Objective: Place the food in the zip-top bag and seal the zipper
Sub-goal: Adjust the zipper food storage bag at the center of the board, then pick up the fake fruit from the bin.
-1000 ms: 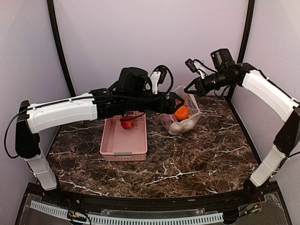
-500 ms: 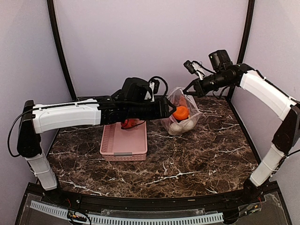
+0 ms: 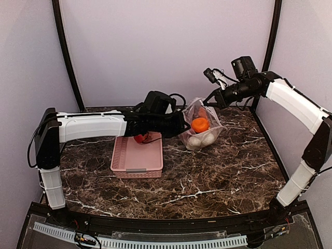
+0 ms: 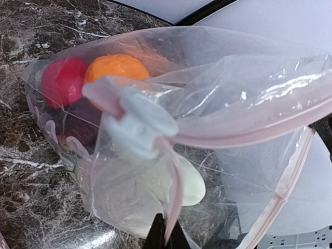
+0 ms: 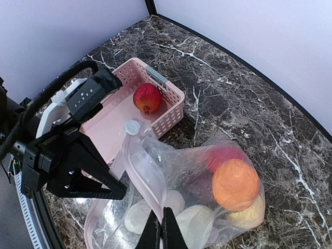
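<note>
1 clear, crinkly zip-top bag (image 3: 206, 115) stands on the marble table (image 3: 218, 176) just right of the pink basket (image 3: 136, 161), food (image 3: 199, 125) showing inside. Left wrist: red, orange, purple and white pieces fill it; the left gripper (image 4: 165, 236) is pressed together on the pink zipper (image 4: 233, 136). Right wrist: the right gripper (image 5: 162, 228) pinches the bag's rim, jaws closed; 1 red fruit (image 5: 147, 97) lies in the basket.
</note>
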